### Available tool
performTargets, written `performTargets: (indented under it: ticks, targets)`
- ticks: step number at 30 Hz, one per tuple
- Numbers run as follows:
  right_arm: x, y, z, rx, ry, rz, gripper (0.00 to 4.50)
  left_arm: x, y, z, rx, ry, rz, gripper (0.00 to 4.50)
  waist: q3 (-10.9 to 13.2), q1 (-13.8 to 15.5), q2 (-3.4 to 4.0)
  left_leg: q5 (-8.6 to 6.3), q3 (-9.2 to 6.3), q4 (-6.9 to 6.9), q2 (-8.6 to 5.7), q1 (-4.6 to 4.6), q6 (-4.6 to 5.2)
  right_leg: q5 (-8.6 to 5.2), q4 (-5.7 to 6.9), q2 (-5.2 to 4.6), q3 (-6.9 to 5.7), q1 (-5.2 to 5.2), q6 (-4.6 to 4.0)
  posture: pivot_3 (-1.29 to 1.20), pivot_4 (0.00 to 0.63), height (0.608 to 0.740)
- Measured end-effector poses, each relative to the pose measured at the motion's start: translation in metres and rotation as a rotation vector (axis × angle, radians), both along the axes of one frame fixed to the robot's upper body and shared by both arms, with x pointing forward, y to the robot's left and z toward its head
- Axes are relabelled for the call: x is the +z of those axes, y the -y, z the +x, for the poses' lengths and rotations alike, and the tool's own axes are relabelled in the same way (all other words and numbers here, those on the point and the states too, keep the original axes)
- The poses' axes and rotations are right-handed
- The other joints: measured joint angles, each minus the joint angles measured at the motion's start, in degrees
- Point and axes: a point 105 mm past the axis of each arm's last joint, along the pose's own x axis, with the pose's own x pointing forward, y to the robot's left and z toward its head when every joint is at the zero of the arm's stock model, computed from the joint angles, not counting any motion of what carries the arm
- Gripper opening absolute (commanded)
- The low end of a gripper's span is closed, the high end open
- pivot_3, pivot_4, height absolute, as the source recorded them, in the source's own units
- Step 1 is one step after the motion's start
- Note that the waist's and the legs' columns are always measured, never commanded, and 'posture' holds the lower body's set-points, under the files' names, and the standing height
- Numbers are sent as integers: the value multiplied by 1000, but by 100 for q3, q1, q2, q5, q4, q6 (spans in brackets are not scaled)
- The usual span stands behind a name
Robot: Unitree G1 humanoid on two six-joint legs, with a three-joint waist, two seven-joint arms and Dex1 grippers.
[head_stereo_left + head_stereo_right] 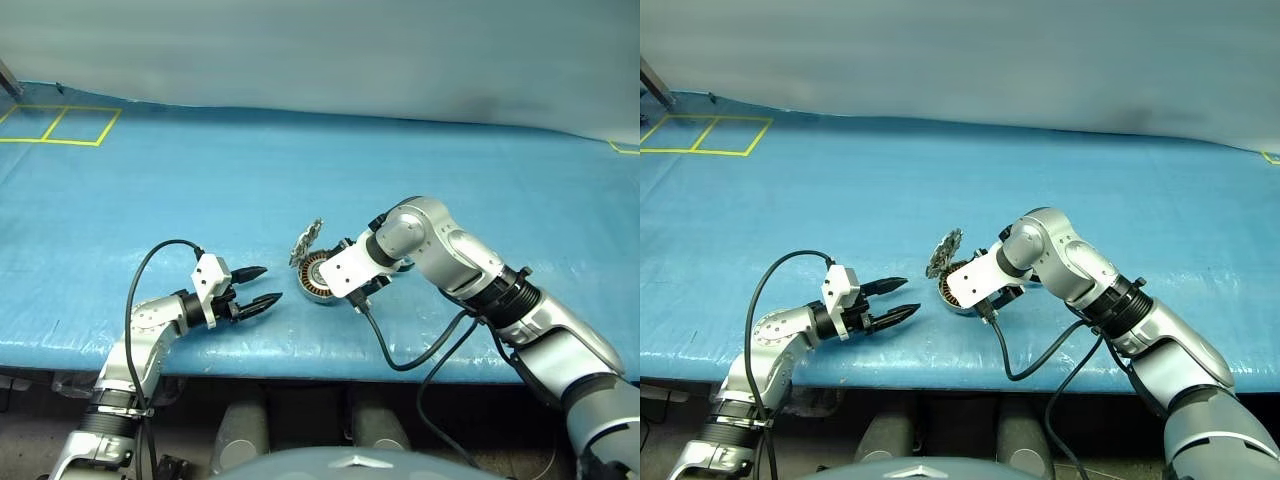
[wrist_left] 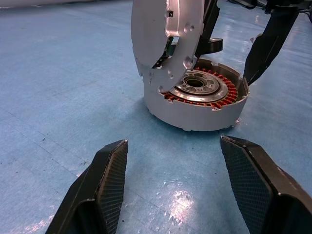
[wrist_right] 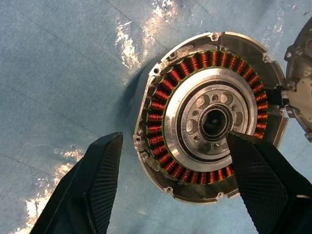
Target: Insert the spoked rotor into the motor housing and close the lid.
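Directly below the right gripper (image 3: 168, 187), jaws wide and empty, sits the housing (image 3: 204, 117) on the blue desk (image 1: 200, 180), copper windings exposed. A spoked disc seems seated round the bearing (likely the rotor, though I cannot be sure). Beside it the lid (image 2: 165, 36) stands upright, unclosed. Nearby, the left gripper (image 1: 262, 288) waits open, holding nothing; closing remains.

The silver motor housing (image 3: 209, 117) lies open, copper windings exposed, lid (image 2: 163, 36) standing upright.
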Motion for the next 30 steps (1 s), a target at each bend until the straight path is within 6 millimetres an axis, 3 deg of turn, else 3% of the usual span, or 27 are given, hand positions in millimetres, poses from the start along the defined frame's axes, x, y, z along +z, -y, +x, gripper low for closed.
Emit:
performTargets:
  ticks: [21,26,30]
  targets:
    - [-14,-4,-1,17,-30,-15,3573,-3,-2,-2,10,-7,1,3279,0,-1,0,1,0,1,0,2,-1,0,2,0,0,1,0,0,150,740]
    - [-13,-6,4,-1,-24,3,2379,-5,-3,-3,23,-10,2,3279,-2,-3,-1,4,0,4,1,14,-6,1,2,0,0,10,4,0,150,740]
    - [-12,-6,5,-12,-21,11,2379,-6,-4,-4,34,-10,2,3279,-3,-11,-1,9,1,4,4,23,-13,-1,6,0,-2,11,10,0,150,740]
